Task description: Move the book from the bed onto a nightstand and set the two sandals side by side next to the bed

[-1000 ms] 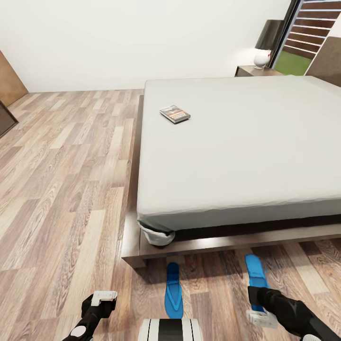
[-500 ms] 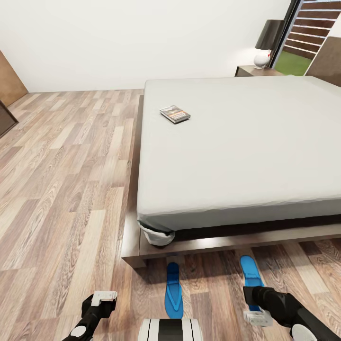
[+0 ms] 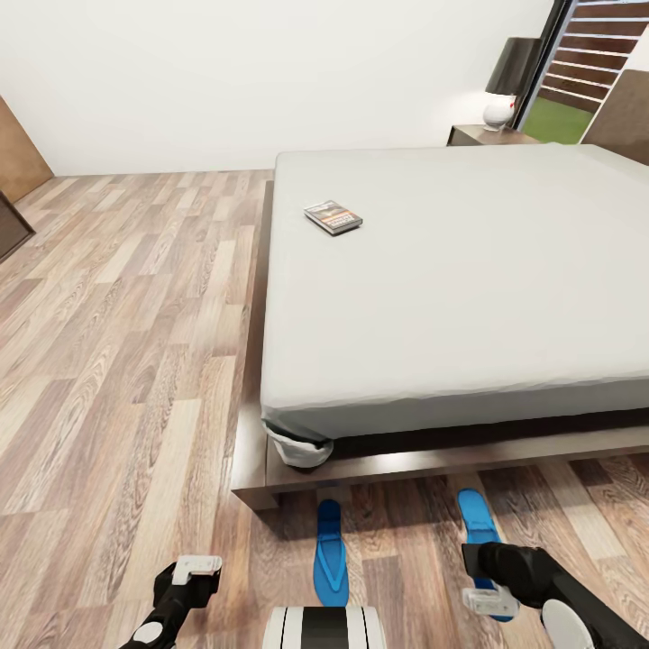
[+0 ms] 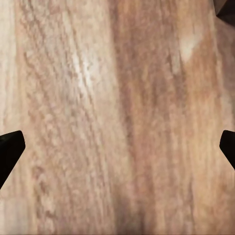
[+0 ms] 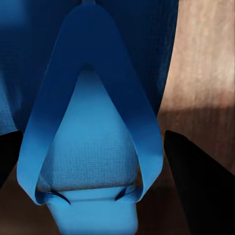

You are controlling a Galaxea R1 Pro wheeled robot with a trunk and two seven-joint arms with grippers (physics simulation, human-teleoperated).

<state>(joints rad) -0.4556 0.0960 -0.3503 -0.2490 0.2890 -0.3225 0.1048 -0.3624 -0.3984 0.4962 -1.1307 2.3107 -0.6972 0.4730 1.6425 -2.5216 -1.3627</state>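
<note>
The right pincer [image 3: 489, 597] grips a sandal [image 3: 478, 523] at 5 o'clock, fingers [image 5: 196, 186] astride its strap. The left pincer [image 3: 194, 570], at 7 o'clock, gapes wide over bare floor [image 4: 117, 117]; the other sandal [image 3: 330, 552] lies between them.

Open wood floor [image 3: 117, 361] lay wide at left w/ nothing on it. Bed frame [image 3: 406, 460] blocked the way ahead; only a narrow floor strip ran in front of it, w/ two blue sandals, left [image 3: 331, 552] & right [image 3: 478, 532], apart. Right gripper [image 3: 489, 600] sat tight over the right sandal's strap [image 5: 93, 112].
</note>
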